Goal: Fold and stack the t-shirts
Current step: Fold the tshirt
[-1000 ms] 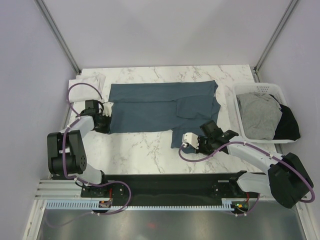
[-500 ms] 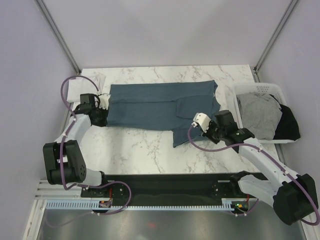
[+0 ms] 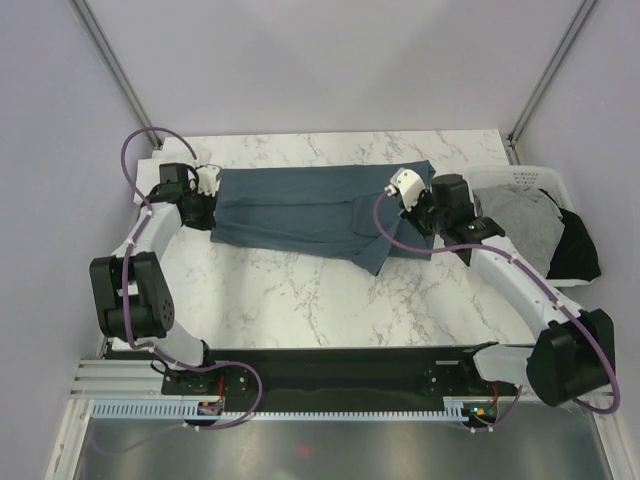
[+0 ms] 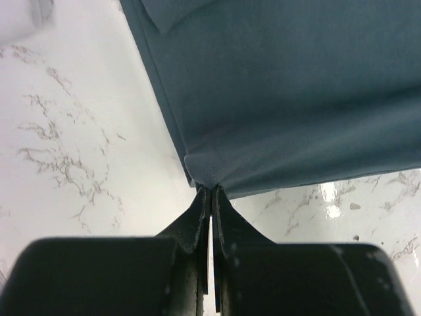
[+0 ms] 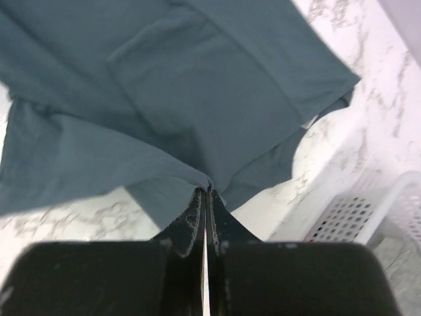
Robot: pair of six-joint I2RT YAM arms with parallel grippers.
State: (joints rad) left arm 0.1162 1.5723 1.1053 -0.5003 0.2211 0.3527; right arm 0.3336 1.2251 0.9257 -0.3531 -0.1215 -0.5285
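Observation:
A dark slate-blue t-shirt lies spread across the back of the marble table, its near edge lifted and doubled over. My left gripper is shut on the left end of that edge, and the cloth bunches at its tips. My right gripper is shut on the right end, where the fabric drapes down from the tips. A light grey t-shirt and a black t-shirt lie in the basket. A white t-shirt lies at the table's back left corner.
The white slatted basket stands at the table's right edge, close beside my right arm, and its rim shows in the right wrist view. Bare marble table lies in front of the shirt. Grey walls close in the back and sides.
Both grippers have moved toward the back of the table, carrying the slate-blue shirt's near edge up and over the rest of it. The shirt now covers less of the table's middle.

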